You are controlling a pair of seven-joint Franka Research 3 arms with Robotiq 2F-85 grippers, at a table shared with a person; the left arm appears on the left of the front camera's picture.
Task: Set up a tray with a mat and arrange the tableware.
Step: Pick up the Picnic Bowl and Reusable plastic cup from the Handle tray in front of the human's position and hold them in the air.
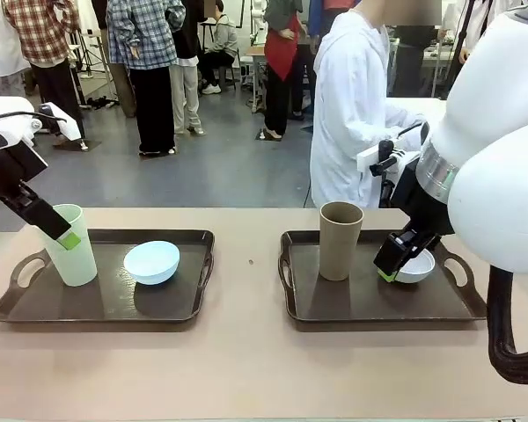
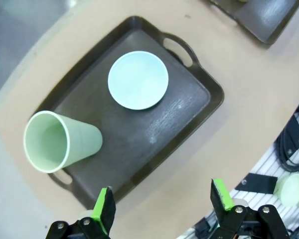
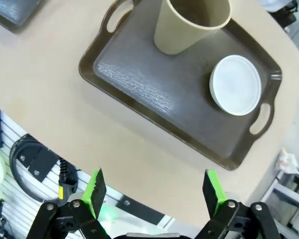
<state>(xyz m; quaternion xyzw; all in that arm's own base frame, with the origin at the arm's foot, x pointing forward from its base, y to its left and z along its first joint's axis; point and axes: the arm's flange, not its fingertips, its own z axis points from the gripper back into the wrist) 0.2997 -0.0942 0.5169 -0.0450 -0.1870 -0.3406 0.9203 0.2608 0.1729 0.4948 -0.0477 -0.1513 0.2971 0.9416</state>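
The pale green cup [image 1: 73, 244] stands upright on the left tray [image 1: 18, 308], with its long axis vertical, its mouth up, and its body tapering to a narrower foot. Beside it on the same tray, apart from it, the light blue bowl [image 1: 151, 262] sits hollow side up. On the right tray [image 1: 370, 309] the brown cup [image 1: 340, 239] stands the same way, mouth up. The whitish bowl [image 3: 235, 84] lies just beside it toward the tray's far handle, also hollow side up.

Both trays are dark brown rectangles with rounded corners, a raised rim and a cut-out handle at each short end. Their matt floors show a faint grain. They lie well apart on a smooth tan table [image 1: 246, 360] with a rounded edge.

The left tool [image 2: 162, 195] hangs over the near rim of the left tray. Its green-padded jaws are spread wide with nothing between them. The right tool [image 3: 153, 183] hangs off the near side of the right tray with its jaws equally wide, and it also grips nothing.

At the far side a person in a white coat [image 1: 352, 105] stands side-on. Behind them is a grey floor [image 1: 220, 167] where several other people stand.
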